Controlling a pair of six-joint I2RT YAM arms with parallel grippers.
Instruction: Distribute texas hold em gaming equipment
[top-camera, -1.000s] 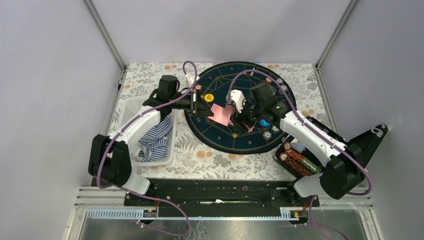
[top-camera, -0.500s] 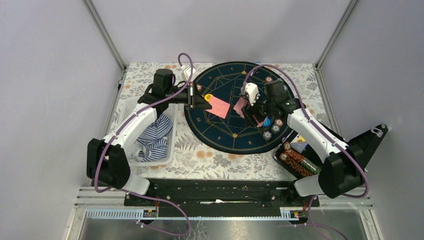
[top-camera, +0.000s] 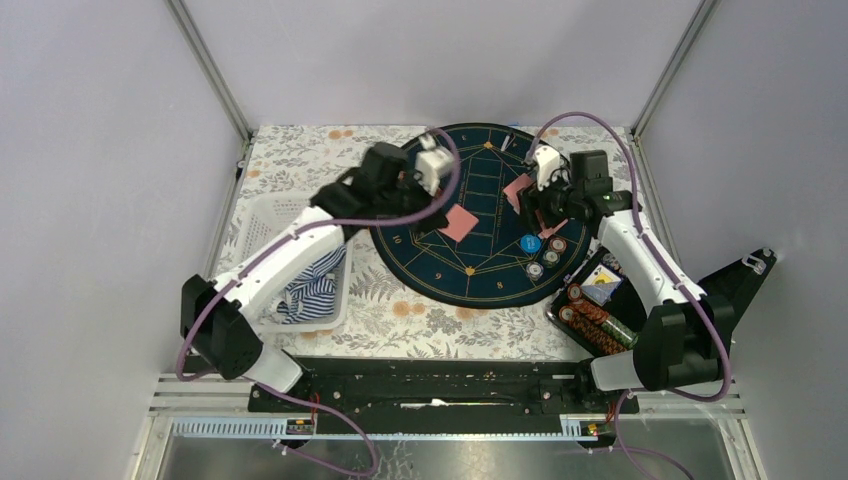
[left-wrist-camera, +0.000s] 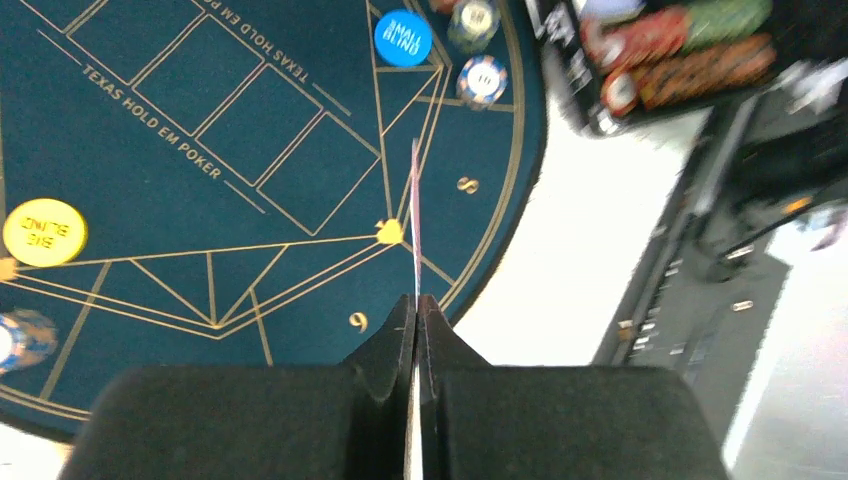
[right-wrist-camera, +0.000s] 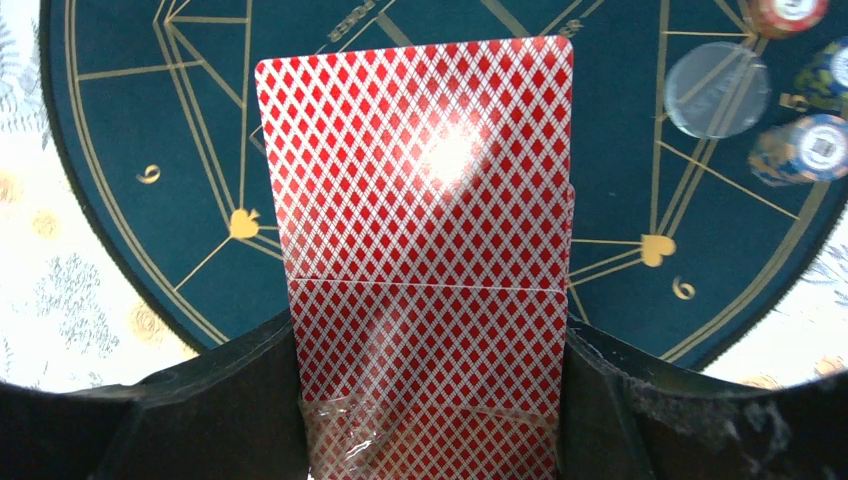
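Since half a second ago the left arm has turned its claw over the left part of the poker mat (left-wrist-camera: 150, 120), and the right arm has drawn back toward the mat's far right rim.

The mat's gold lettering reads "TEXAS HOLD EM POKER", with numerals such as 9, 6 and 5 round its edge. The yellow disc (left-wrist-camera: 44, 232) says "BIG BLIND" and the blue disc (left-wrist-camera: 403, 37) says "SMALL BLIND". Both lie flat on the mat, the blue one just beside two chip stacks (left-wrist-camera: 483, 80).

The left claw (left-wrist-camera: 415, 300) is clenched tight on a single playing card (left-wrist-camera: 415, 200). The wrist camera sees the card edge-on. Its long axis runs straight out from the fingertips, over the mat's inner lines.

The right claw (right-wrist-camera: 432, 350) grips the red-backed cards (right-wrist-camera: 420, 160), which look like two overlapped and slightly offset. Their diamond-patterned backs face the wrist camera, with the long axis pointing away from the claw, above the mat.

A black chip tray (left-wrist-camera: 680, 60) with red and green chips sits on the desk (top-camera: 300, 160) just off the mat's near right edge.
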